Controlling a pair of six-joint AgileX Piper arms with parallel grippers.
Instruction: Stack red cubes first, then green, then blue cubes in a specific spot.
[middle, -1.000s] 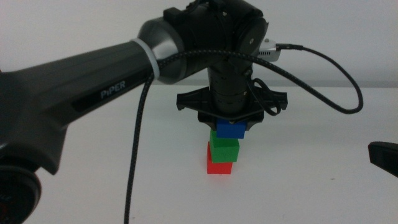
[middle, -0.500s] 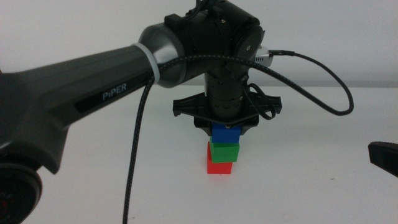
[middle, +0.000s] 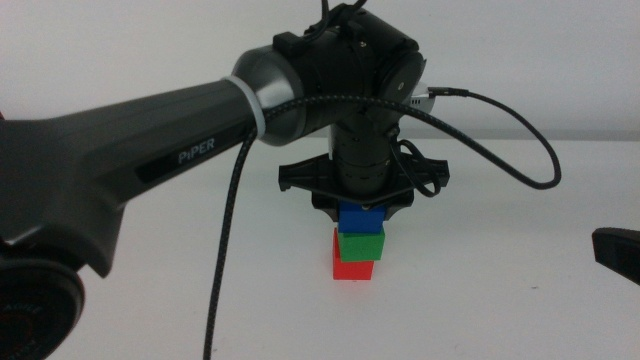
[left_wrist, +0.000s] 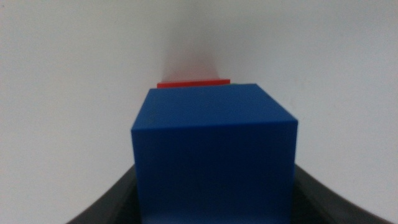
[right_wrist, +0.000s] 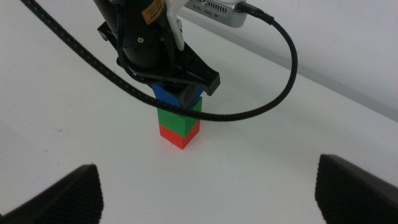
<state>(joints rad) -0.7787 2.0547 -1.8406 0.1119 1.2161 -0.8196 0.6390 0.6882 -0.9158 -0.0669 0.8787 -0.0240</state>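
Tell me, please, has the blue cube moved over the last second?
Yes: the blue cube, in the left gripper, has come down onto the green cube.

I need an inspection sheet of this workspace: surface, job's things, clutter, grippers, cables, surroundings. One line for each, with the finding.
Surface: white table, smooth, a few small dark specks seen.
Job's things: red cube on the table, green cube on top of it, blue cube on top of the green one; in the right wrist view the stack looks roughly aligned.
Clutter: nothing seen.
Grippers: left gripper directly above the stack, jaws shut on the blue cube; right gripper waits at the table's right edge, jaws open, holding nothing.
Cables: black braided cable hangs along the left arm; the same cable loops from the wrist camera out to the side and back across the arm.
Surroundings: plain white wall.
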